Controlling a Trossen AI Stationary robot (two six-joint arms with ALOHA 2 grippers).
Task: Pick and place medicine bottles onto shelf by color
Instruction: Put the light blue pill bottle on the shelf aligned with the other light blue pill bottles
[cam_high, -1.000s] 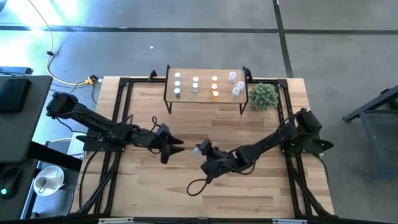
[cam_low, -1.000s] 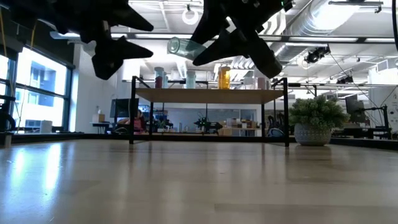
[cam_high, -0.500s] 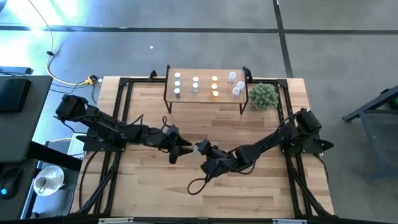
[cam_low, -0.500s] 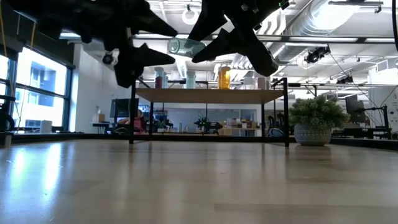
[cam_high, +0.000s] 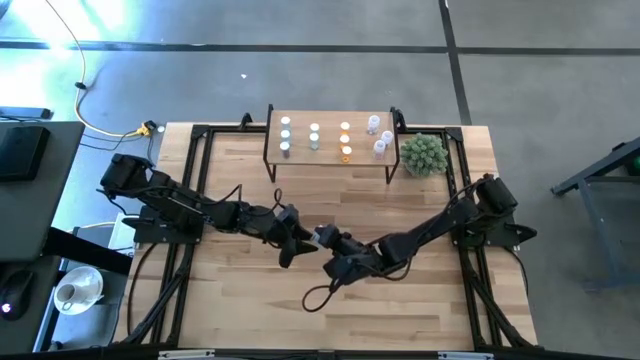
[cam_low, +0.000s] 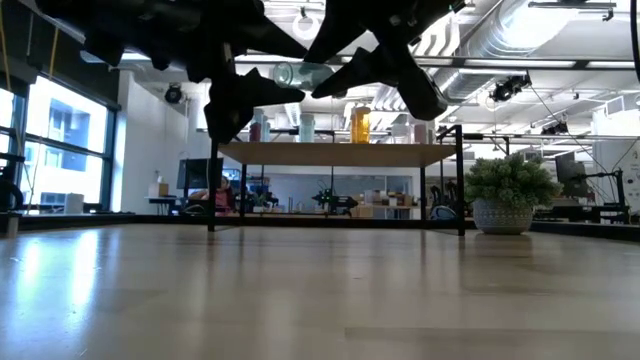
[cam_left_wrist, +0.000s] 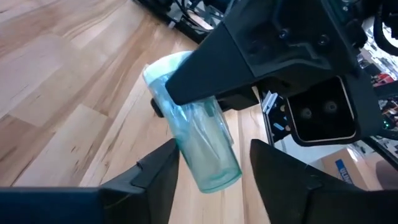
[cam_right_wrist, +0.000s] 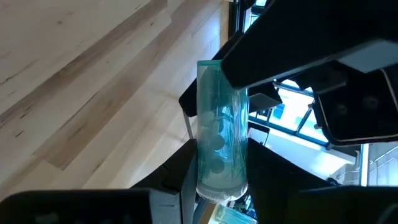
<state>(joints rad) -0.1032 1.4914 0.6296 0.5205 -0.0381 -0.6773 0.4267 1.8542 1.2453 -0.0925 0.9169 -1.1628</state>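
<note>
high view: mid-table, above the planks, a handover under way. right gripper (cam_high: 322, 238) clamped on a small light blue bottle (cam_high: 320, 237), left gripper (cam_high: 297, 240) brought up just beside it from the other side. shelf (cam_high: 330, 160) well apart at the far edge, already carrying bottles in short rows by colour, next to a spiky green plant (cam_high: 423, 153).

low view: both grippers up in the air, bottle (cam_low: 296, 73) lying sideways between them, higher than the shelf (cam_low: 335, 152) behind.

left wrist view: left gripper (cam_left_wrist: 214, 163) with fingers apart, one (cam_left_wrist: 163, 167) on each side of the bottle's (cam_left_wrist: 194, 127) free end, not yet pressed against it. other end gripped by the right arm's dark finger.

right wrist view: right gripper (cam_right_wrist: 222, 175) shut tight on the bottle (cam_right_wrist: 222, 127), pale pills visible inside; left arm's finger across the far end.

judged step: passing the blue bottle from right arm to left. next move calls for closing the left fingers squarely on the bottle before loosening the right, then carrying it to the blue row on the shelf. likely slip: releasing too early and dropping it.
</note>
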